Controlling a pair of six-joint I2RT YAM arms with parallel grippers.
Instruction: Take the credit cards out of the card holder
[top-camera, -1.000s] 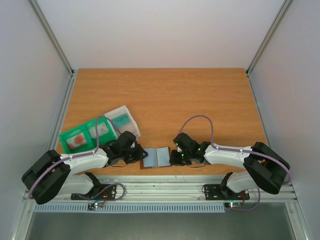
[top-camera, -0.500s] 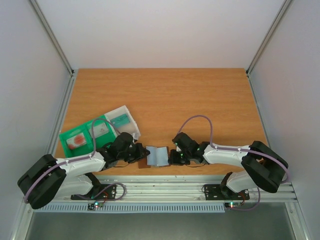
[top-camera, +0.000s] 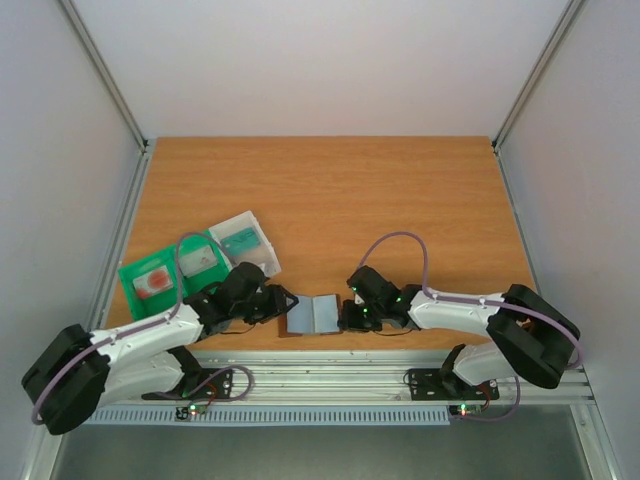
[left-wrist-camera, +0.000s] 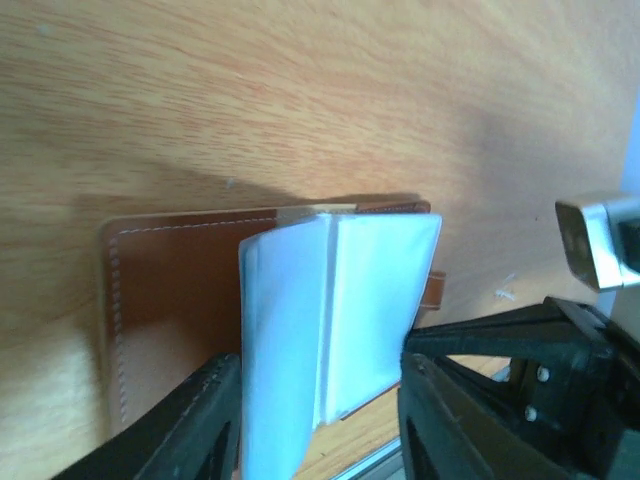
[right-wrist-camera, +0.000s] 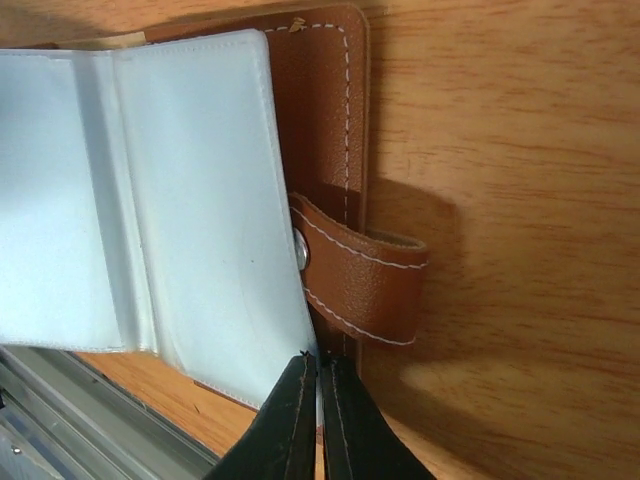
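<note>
While the clenched right tool (right-wrist-camera: 320, 385) touches the card holder (right-wrist-camera: 200, 200), the released left tool (left-wrist-camera: 316, 400) straddles it.

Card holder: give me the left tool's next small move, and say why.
Probably keep opening the left tool and back it away from the raised pale sleeves. Its fingers stand apart on either side of them, and the right tool is shut on the card holder's strap-side edge, pinning it. No card edge shows.
</note>
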